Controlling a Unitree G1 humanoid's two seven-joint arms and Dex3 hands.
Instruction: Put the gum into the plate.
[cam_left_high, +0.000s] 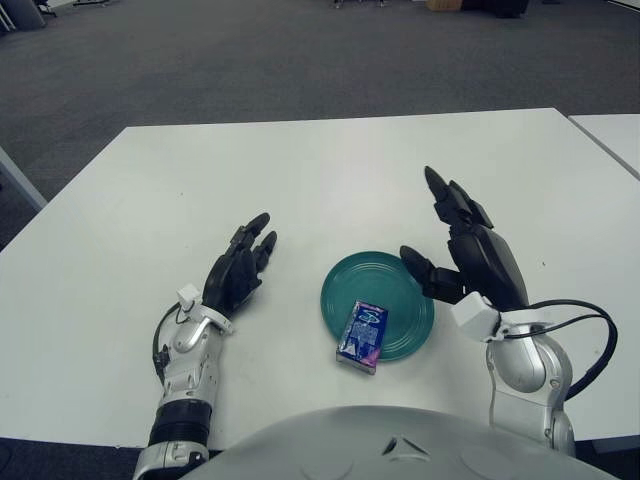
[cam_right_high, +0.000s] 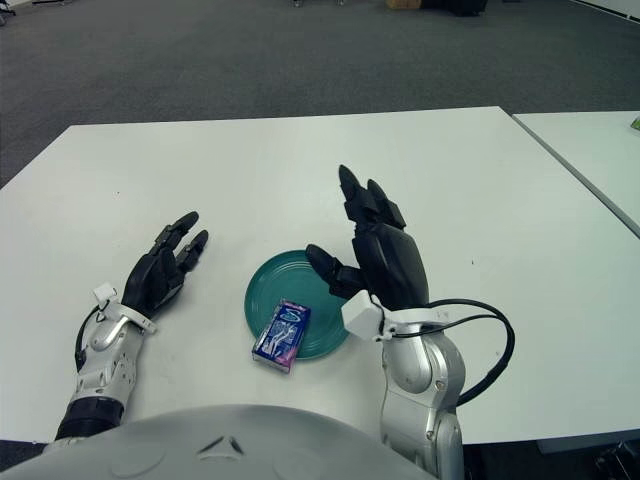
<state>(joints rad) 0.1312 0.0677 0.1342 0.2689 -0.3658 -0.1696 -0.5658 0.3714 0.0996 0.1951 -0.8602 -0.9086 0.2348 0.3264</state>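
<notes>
- The gum (cam_left_high: 362, 335), a small blue pack, lies at the 6 o'clock edge of the plate (cam_left_high: 345, 285). Its far end sits on the plate; its near end overhangs the rim toward the robot.
- The plate is green and round and sits on the white worktop (cam_left_high: 300, 170), between the two hands.
- The right hand (cam_left_high: 470, 255) is at the plate's 3 o'clock side, raised above the worktop. Its fingers (cam_left_high: 440, 195) are extended and spread, the thumb points toward the plate, and it holds nothing.
- The left hand (cam_left_high: 235, 275) shows at the plate's 9 o'clock side, well apart from it. Its fingers are relaxed and loosely extended, and it holds nothing.
- Judgement: the pack is released, but placement is marginal because part of it hangs over the rim.
- To finish the step well, withdraw the right hand upward and toward 3 o'clock, keeping the thumb clear of the rim.
- If a correction is wanted, push the pack's near end toward 12 o'clock until it lies fully inside the rim.
- Risk: a brush against the plate could tip the pack off at 6 o'clock.
</notes>
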